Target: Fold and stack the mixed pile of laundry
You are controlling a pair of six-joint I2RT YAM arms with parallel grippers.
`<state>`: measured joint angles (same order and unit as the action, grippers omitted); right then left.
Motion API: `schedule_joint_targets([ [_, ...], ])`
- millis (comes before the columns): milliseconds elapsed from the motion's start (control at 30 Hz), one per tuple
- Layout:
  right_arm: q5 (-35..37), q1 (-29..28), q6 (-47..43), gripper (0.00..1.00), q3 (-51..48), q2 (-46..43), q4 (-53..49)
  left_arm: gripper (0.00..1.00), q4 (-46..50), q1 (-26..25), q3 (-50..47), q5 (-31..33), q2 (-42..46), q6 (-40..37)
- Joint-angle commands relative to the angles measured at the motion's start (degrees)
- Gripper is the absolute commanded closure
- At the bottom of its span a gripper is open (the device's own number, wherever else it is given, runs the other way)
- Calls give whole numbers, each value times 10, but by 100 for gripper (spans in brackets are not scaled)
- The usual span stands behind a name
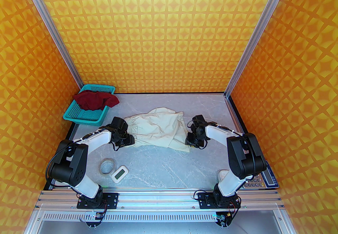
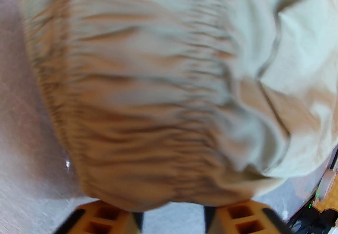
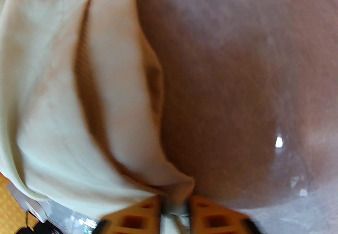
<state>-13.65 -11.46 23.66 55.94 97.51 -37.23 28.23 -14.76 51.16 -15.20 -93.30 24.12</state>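
Right hand (image 3: 175, 201): fingers pressed together, pinching the near right corner of the cream garment (image 3: 52, 95), low over the worktop (image 3: 237, 69)

Left hand (image 2: 173, 211): fingers spread, bare worktop visible between them. The garment's elastic band (image 2: 132, 122) lies just ahead of the tips and partly over them. View is blurred, but nothing looks clamped

Cream garment: lies roughly flat mid-worktop between the two hands, band to the left, hems to the right, loose folds along the far edge

Red T-shirt (image 1: 95, 99): bunched in the teal basket (image 1: 81, 116) at the far left corner, part of it draped over the rim. Not yet handled

Step in hand (judgement): taking hold for the first fold of the cream piece. One side is gripped, the other is not. Task is early, with nothing folded or stacked

Next move calls for: left hand closes on the near corner of the band. Both hands then lift together and carry the near edge over to the far edge, with even tension so the cloth does not bunch
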Motion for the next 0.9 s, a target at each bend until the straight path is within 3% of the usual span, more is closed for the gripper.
schedule_joint_targets([
  [0, 40, 0, -17, 99, 26, -17, -21, 71, -9, 8, 8, 39, -14, -2],
  [200, 67, 0, -33, 100, 63, -56, -94, 76, -17, 17, 1, 41, -29, -8],
  [467, 164, 23, -69, 99, 98, -96, -179, 79, -24, 30, -9, 43, -30, -13],
  [633, 163, 45, -61, 87, 63, -85, -132, 78, -17, 33, -3, 43, -17, -24],
  [700, 124, 45, -56, 79, 56, -79, -112, 77, -11, 31, 2, 37, -5, -28],
  [767, 81, 45, -40, 70, 45, -83, -89, 73, 3, 30, 10, 26, 18, -32],
  [867, 88, 45, -37, 63, 40, -85, -87, 62, 28, 29, 23, 24, 59, -39],
])
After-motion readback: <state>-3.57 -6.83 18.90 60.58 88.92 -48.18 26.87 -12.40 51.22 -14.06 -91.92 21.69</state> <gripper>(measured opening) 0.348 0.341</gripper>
